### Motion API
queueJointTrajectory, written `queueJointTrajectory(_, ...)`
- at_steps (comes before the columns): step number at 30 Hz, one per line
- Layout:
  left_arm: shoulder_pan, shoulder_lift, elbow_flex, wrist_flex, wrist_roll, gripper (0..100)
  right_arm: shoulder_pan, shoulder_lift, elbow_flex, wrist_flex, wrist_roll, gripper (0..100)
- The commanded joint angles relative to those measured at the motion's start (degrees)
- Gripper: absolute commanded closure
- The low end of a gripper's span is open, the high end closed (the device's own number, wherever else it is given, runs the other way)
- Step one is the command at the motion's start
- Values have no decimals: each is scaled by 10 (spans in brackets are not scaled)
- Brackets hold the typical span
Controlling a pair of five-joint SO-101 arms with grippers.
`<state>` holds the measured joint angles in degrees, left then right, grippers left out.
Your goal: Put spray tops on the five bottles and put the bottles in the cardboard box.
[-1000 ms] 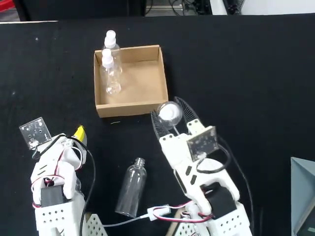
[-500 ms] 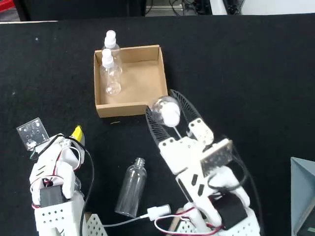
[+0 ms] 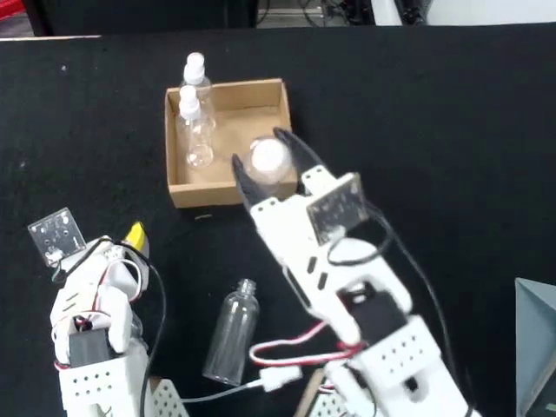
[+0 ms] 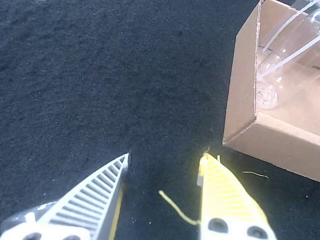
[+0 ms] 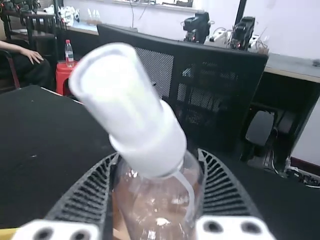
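The cardboard box (image 3: 284, 130) stands at the back middle of the table, with two capped clear bottles (image 3: 195, 122) standing along its left side. My right gripper (image 3: 265, 165) hovers over the box's front right part, shut on a clear bottle (image 3: 268, 159) with a white spray top (image 5: 127, 108), held upright. An uncapped clear bottle (image 3: 232, 333) lies on the black table in front, between the arms. My left gripper (image 4: 162, 167) rests low at the front left, open and empty, near the box's corner (image 4: 250, 125).
A white spray top with its tube (image 3: 276, 379) lies near the front edge beside the uncapped bottle. A grey object (image 3: 534, 347) sits at the right edge. The table around is black cloth.
My right arm has carried the capped bottle forward and left, from in front of the box's right corner to above the box. The left arm has barely shifted.
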<state>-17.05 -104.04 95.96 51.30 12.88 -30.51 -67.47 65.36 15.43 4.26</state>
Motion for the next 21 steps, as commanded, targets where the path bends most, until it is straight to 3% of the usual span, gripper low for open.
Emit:
queueJointTrajectory(1,-6,-5,15,2,-4,791,-17,58,-46,-58,-5,885)
queueJointTrajectory(13,-7,-8,15,3,-4,791,-54,204,-51,-197,-5,885)
queueJointTrajectory(21,-7,-8,15,4,-4,791,-54,317,-128,-205,-10,885)
